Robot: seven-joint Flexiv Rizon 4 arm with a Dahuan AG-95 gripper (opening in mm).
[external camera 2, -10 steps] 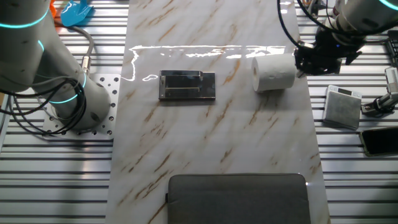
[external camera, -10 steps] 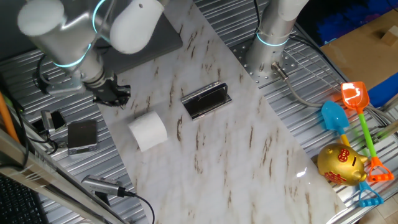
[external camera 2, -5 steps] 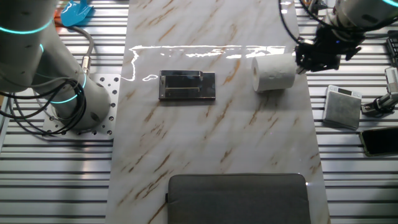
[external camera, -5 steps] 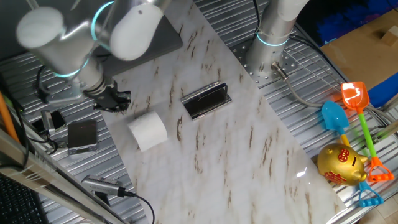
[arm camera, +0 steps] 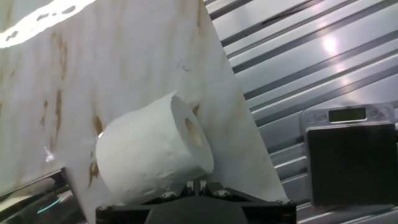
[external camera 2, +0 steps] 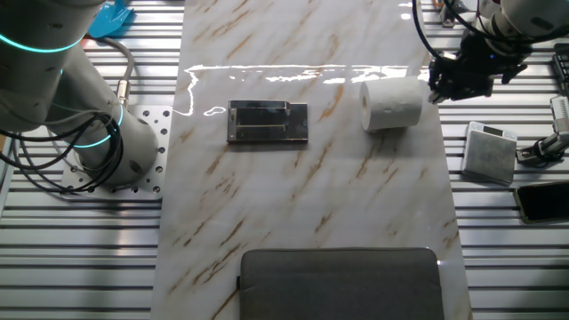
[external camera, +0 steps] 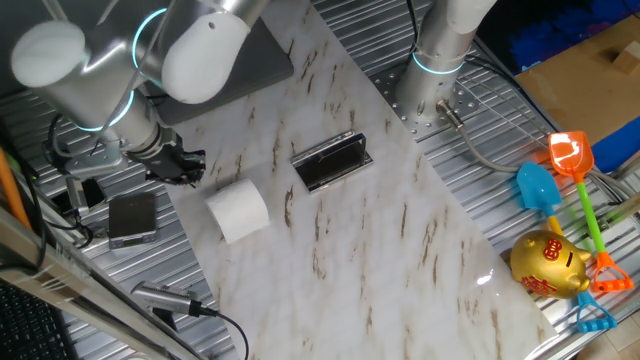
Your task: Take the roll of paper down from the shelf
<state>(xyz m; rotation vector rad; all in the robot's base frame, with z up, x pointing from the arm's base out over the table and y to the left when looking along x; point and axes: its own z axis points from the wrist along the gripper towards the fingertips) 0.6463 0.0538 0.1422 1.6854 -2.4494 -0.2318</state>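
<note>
The roll of paper (external camera: 238, 212) lies on its side on the marble table top, near its edge, and also shows in the other fixed view (external camera 2: 391, 104). The shelf (external camera: 331, 162), a small dark glossy rack with metal edges, stands bare on the table some way from the roll (external camera 2: 268, 122). My gripper (external camera: 186, 166) is shut and empty, just beyond the roll's end at the table edge (external camera 2: 447, 83). In the hand view the roll (arm camera: 152, 152) fills the middle with its hollow core facing right, and the shut gripper (arm camera: 196, 185) is close below it.
A flat grey square digital scale lies on the ribbed metal beside the table, near the gripper (arm camera: 351, 155). A large grey mat (external camera 2: 342, 283) covers one table end. A second arm's base (external camera: 430, 80), plastic toys (external camera: 565, 190) and a phone (external camera 2: 542, 203) stand off the marble.
My gripper has drawn back a little from the roll toward the table edge, still shut. The roll and the shelf have not moved.
</note>
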